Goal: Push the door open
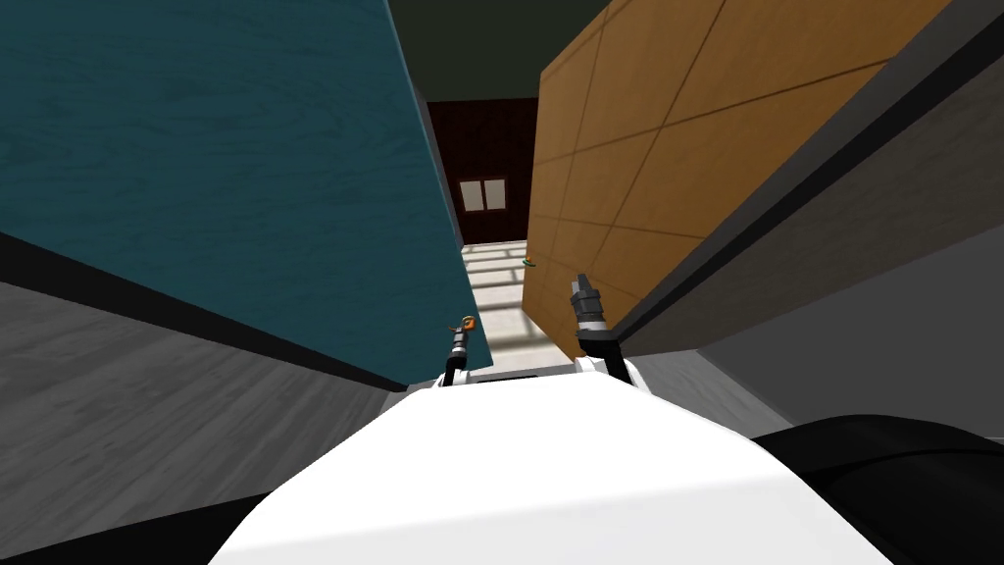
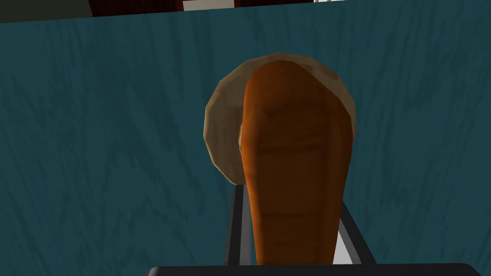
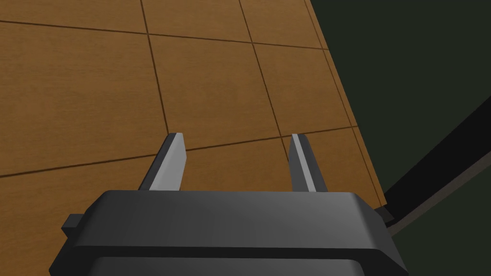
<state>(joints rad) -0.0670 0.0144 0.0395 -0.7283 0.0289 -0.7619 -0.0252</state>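
Teal door (image 1: 225, 167) stands to my left, swung partly aside, with a strip of pale tiled floor (image 1: 495, 284) showing between it and a brown panelled surface (image 3: 86, 86) on my right. My left gripper (image 1: 465, 327) is closed on the door's orange lever handle (image 2: 292, 167), one finger pressed to each side, just below its round tan plate (image 2: 220, 129). My right gripper (image 3: 236, 137) hangs near the brown panels, fingers spread and holding nothing.
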